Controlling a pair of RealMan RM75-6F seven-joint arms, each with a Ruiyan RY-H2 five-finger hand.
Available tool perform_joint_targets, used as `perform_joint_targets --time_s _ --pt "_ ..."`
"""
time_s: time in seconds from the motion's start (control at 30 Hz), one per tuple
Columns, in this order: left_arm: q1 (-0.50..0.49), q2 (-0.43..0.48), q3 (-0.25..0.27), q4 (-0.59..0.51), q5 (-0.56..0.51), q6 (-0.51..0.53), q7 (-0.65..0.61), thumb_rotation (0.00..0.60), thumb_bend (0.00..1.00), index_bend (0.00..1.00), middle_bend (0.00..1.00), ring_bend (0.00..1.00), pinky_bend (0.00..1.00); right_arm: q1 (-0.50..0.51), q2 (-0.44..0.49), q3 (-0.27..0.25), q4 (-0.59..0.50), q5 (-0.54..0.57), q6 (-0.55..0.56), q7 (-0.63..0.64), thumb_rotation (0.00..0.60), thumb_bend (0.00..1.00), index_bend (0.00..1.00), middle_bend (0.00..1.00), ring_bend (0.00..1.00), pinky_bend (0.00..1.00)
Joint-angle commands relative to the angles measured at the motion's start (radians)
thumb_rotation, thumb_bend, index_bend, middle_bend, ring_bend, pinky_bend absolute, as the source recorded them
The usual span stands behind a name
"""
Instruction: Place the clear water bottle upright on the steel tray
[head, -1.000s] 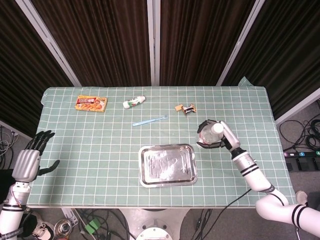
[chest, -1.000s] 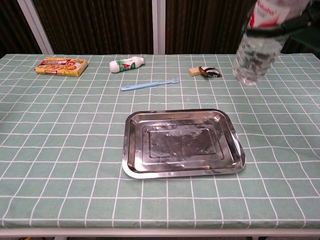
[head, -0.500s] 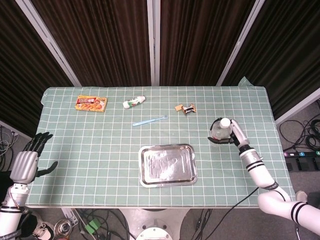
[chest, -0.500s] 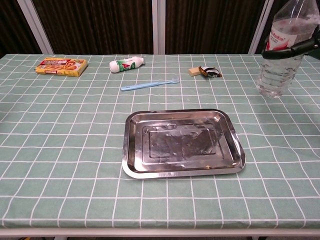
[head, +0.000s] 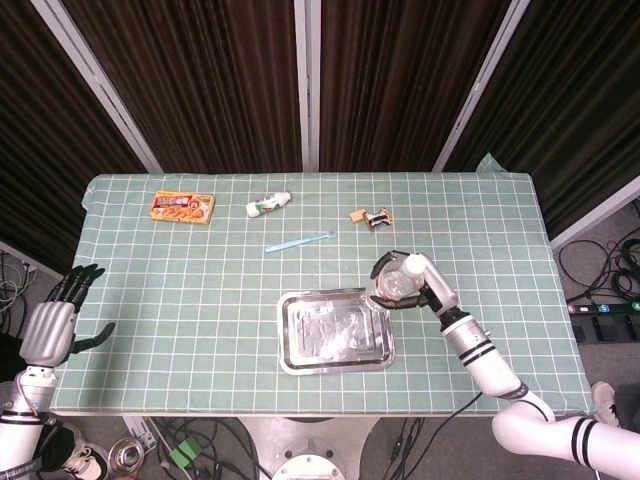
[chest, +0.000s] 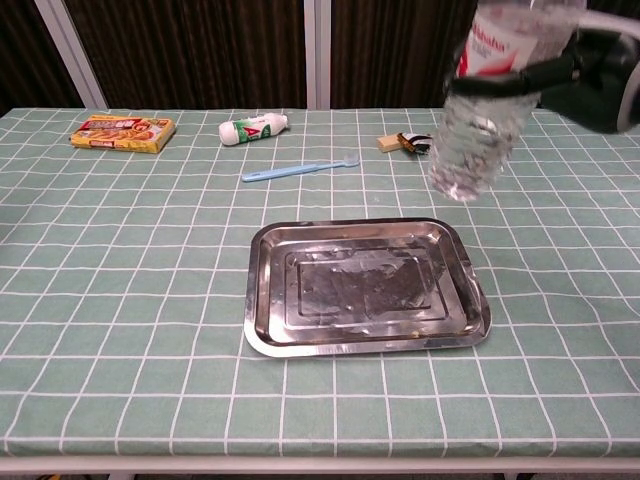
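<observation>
My right hand (head: 425, 288) (chest: 590, 75) grips the clear water bottle (head: 394, 283) (chest: 482, 105) around its upper part and holds it in the air, tilted a little, over the right edge of the steel tray (head: 336, 330) (chest: 365, 286). The bottle has a red and white label near its top. The tray lies flat at the middle front of the table with nothing in it. My left hand (head: 52, 325) hangs open off the table's left edge, fingers spread, holding nothing.
Along the far side of the green checked table lie an orange snack box (head: 183, 207) (chest: 122, 132), a white tube (head: 268, 205) (chest: 253, 128), a blue toothbrush (head: 299, 241) (chest: 300, 168) and a small wrapped item (head: 371, 217) (chest: 410, 143).
My right hand has carried the bottle leftwards from the table's right side to the tray's right edge, lifting and tilting it slightly. The left hand has hardly moved.
</observation>
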Motion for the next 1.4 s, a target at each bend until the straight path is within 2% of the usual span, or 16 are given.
perform_joint_targets --time_s 0.03,0.1,0.23,0.33,0.4,0.57,0.67,0.73,0.8,0.87,0.97,1.07,1.13,1.23,1.3,1.4 --pt "-0.001 0.002 -0.002 -0.004 0.002 0.003 0.001 0.6 0.27 0.17 0.18 0.09 0.19 -0.022 -0.094 -0.083 0.236 0.016 -0.077 0.03 0.6 0.12 0.68 0.53 0.33 0.37" --pt "-0.001 0.005 -0.004 -0.009 0.003 0.007 0.002 0.6 0.27 0.17 0.18 0.09 0.19 -0.032 -0.069 -0.074 0.209 -0.008 -0.045 0.038 0.6 0.12 0.68 0.53 0.33 0.37" --pt "0.001 0.007 -0.005 -0.01 0.002 0.007 -0.008 0.6 0.27 0.17 0.18 0.09 0.19 -0.086 0.047 -0.065 0.13 -0.055 0.054 0.043 0.6 0.12 0.68 0.53 0.33 0.37" --pt "0.003 0.008 -0.003 -0.006 0.0 0.005 -0.018 0.6 0.27 0.17 0.18 0.09 0.19 -0.111 0.1 -0.055 0.098 -0.047 0.087 0.041 0.6 0.12 0.68 0.53 0.34 0.37" --pt "0.004 0.008 -0.001 -0.004 0.002 0.006 -0.021 0.6 0.27 0.17 0.18 0.09 0.19 -0.09 0.084 -0.046 0.09 -0.038 0.061 0.035 0.6 0.12 0.68 0.54 0.34 0.38" --pt "0.008 0.008 0.003 -0.007 -0.002 0.003 -0.009 0.6 0.27 0.17 0.18 0.09 0.19 0.08 -0.098 0.017 0.107 0.001 -0.095 -0.015 0.6 0.13 0.68 0.54 0.34 0.38" --pt "0.004 0.007 0.005 -0.009 -0.001 -0.006 0.004 0.6 0.27 0.17 0.18 0.09 0.19 0.124 -0.138 0.047 0.097 0.028 -0.115 -0.064 0.6 0.13 0.68 0.54 0.34 0.38" --pt "0.001 0.003 0.003 -0.007 -0.002 -0.011 0.002 0.6 0.27 0.17 0.18 0.09 0.19 0.098 -0.097 0.045 0.071 0.023 -0.077 -0.093 0.6 0.13 0.68 0.54 0.34 0.38" --pt "-0.003 -0.005 0.001 -0.003 0.0 -0.013 -0.004 0.6 0.27 0.17 0.18 0.09 0.19 0.034 -0.004 0.033 0.04 0.021 -0.021 -0.099 0.6 0.13 0.68 0.54 0.34 0.38" --pt "-0.006 -0.012 0.002 0.002 0.003 -0.016 -0.013 0.6 0.27 0.17 0.18 0.09 0.19 -0.04 0.095 0.022 0.034 0.026 0.035 -0.082 0.6 0.13 0.68 0.54 0.34 0.38" --pt "-0.005 -0.013 0.005 0.003 0.008 -0.012 -0.02 0.6 0.27 0.17 0.18 0.09 0.19 -0.113 0.169 0.009 0.05 0.042 0.08 -0.035 0.6 0.13 0.68 0.54 0.34 0.38" --pt "0.001 -0.008 0.006 0.003 0.006 -0.006 -0.019 0.6 0.27 0.17 0.18 0.09 0.19 -0.093 0.13 0.0 0.054 0.018 0.045 0.0 0.6 0.13 0.68 0.54 0.35 0.38" --pt "0.006 -0.003 0.007 -0.001 0.004 -0.002 -0.011 0.6 0.27 0.17 0.18 0.09 0.19 -0.031 0.056 -0.005 0.051 -0.031 -0.003 -0.015 0.6 0.13 0.68 0.54 0.35 0.38" --pt "0.007 0.002 0.006 -0.008 -0.004 -0.006 0.002 0.6 0.27 0.17 0.18 0.09 0.19 0.033 -0.035 0.006 0.05 -0.038 -0.046 -0.026 0.6 0.13 0.68 0.54 0.35 0.38" --pt "0.005 0.001 0.004 -0.007 -0.006 -0.008 0.005 0.6 0.27 0.17 0.18 0.09 0.19 0.027 -0.036 0.008 0.051 -0.035 -0.023 -0.052 0.6 0.13 0.68 0.54 0.35 0.38" --pt "0.002 -0.007 0.003 0.001 -0.005 -0.013 -0.005 0.6 0.27 0.17 0.18 0.09 0.19 -0.034 0.051 0.019 0.058 -0.01 0.046 -0.055 0.6 0.13 0.68 0.54 0.35 0.38"
